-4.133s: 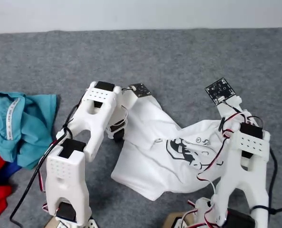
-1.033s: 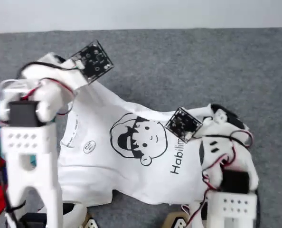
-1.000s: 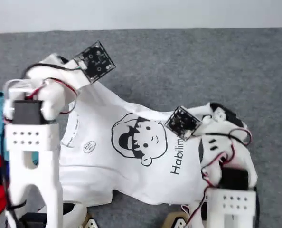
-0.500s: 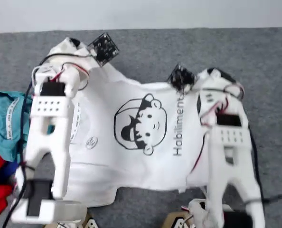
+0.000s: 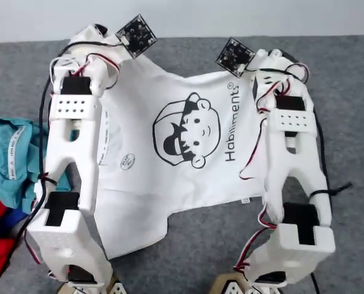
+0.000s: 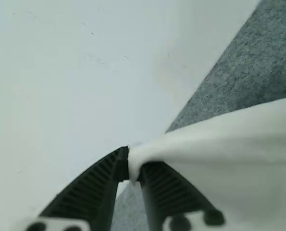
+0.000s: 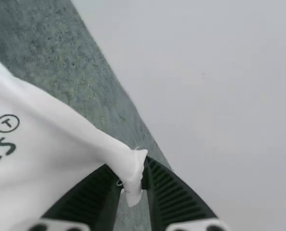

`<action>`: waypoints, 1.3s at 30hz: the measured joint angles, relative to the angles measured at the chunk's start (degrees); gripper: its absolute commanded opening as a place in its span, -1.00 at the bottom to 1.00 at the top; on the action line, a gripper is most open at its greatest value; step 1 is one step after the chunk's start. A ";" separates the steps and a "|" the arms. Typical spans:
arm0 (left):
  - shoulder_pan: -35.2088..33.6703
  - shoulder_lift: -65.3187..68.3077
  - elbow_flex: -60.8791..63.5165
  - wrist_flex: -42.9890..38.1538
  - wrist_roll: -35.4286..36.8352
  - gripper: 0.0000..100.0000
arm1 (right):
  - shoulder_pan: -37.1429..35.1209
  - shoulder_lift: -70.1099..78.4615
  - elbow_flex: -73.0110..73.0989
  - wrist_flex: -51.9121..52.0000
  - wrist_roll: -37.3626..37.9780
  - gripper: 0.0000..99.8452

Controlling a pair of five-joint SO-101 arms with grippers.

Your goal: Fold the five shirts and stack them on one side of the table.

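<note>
The white shirt stretches between the left gripper and the right gripper, each clamped on a thin edge of cloth. Either shallow bite may slip if the arms pull apart, dropping the shirt crumpled onto the tabletop below.

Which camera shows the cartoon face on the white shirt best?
The high view: the whole cartoon face is in frame, mid-chest on the white shirt. The left wrist view gives plain cloth pinched in the left gripper; the right wrist view, a scrap of lettering near the right gripper.
</note>
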 measured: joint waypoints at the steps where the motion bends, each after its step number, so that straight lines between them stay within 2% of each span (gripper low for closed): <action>1: 0.00 0.00 -0.62 1.41 0.00 -0.99 | -0.26 0.09 -0.35 0.70 0.00 -0.98; 7: 0.62 0.00 -1.41 13.10 0.00 -0.99 | -0.53 0.09 -0.62 9.32 0.00 -0.98; 21: 1.14 -6.42 -1.41 50.64 0.00 -0.99 | -0.53 -3.34 -0.62 37.80 0.09 -0.98; 25: 1.14 -6.77 -1.41 58.46 0.00 -0.99 | -0.62 -5.10 -0.62 44.48 -3.43 -0.98; 32: 1.23 -10.64 -0.88 60.57 5.36 -0.99 | -0.70 -7.21 -0.62 55.82 -12.04 -0.98; 39: 3.78 -23.38 13.10 60.75 8.53 -0.99 | -1.23 -8.79 -0.70 64.44 -16.53 -0.98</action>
